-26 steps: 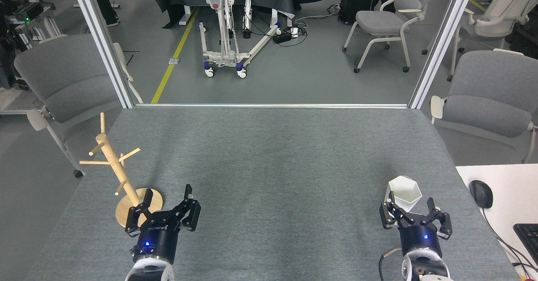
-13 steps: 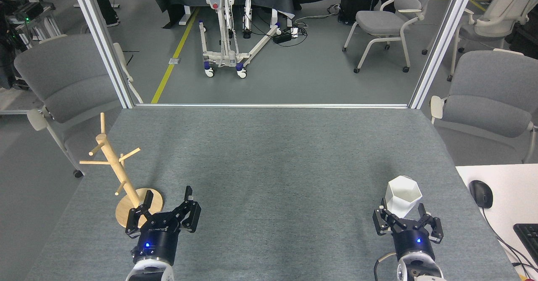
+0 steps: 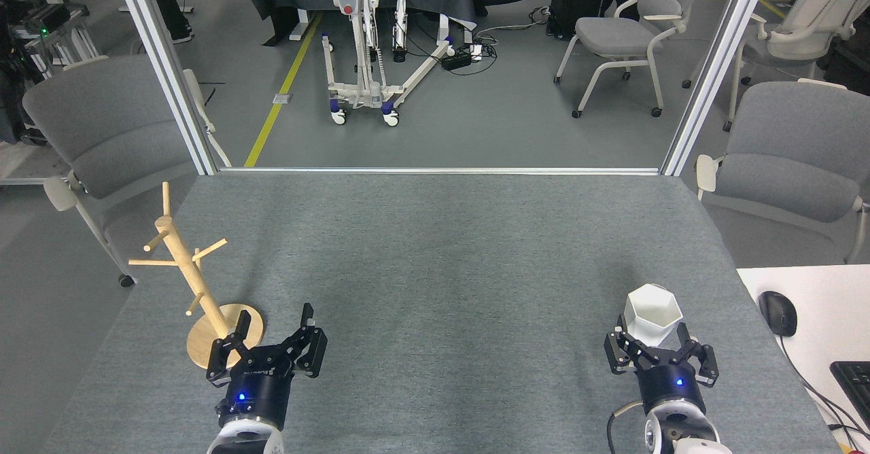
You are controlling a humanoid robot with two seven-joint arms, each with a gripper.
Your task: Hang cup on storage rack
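Left arm enters at bottom left, white wrist shell, black cylindrical wrist with a blue light lit, black two-finger left gripper (image 3: 272, 335) pointing away from the camera, fingers spread apart and empty. Right arm enters at bottom right, same white shell, black wrist, blue light, a cable looping off its left side. Black right gripper (image 3: 658, 345) pointing forward, fingers splayed wide, nothing clamped between them.

No readable text. Left gripper (image 3: 270, 337) body has small light lettering, too blurred to read. Nothing legible elsewhere in the frame.
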